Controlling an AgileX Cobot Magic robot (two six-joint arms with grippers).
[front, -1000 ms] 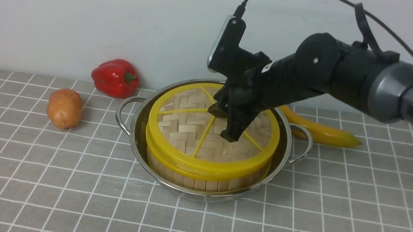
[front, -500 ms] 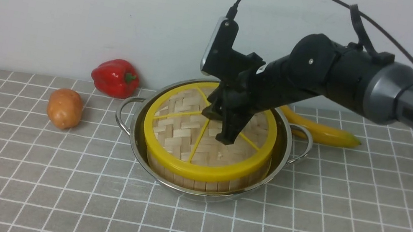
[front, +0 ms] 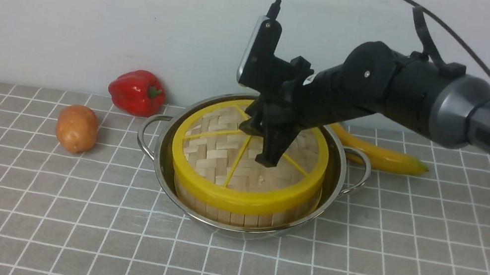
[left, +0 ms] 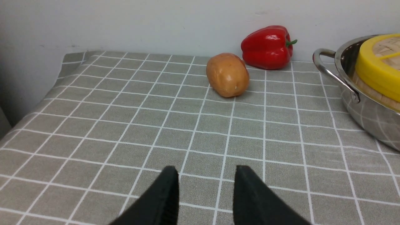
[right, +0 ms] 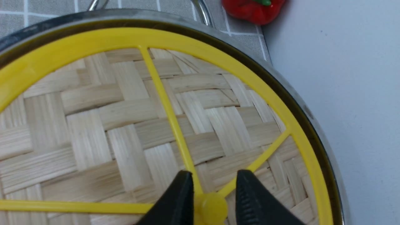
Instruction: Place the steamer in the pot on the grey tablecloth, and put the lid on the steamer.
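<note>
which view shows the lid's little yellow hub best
The right wrist view: the hub sits close up between the right gripper fingers, spokes meeting at it. In the front view that gripper hides it; only the lid shows. The left wrist view catches just the lid's rim.

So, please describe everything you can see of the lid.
The lid is a flat round disc of woven pale bamboo strips with a yellow plastic rim and thin yellow spokes meeting at a small hub. It sits on the steamer, which stands inside the pot. The right gripper has one of its fingers on each side of the hub.
</note>
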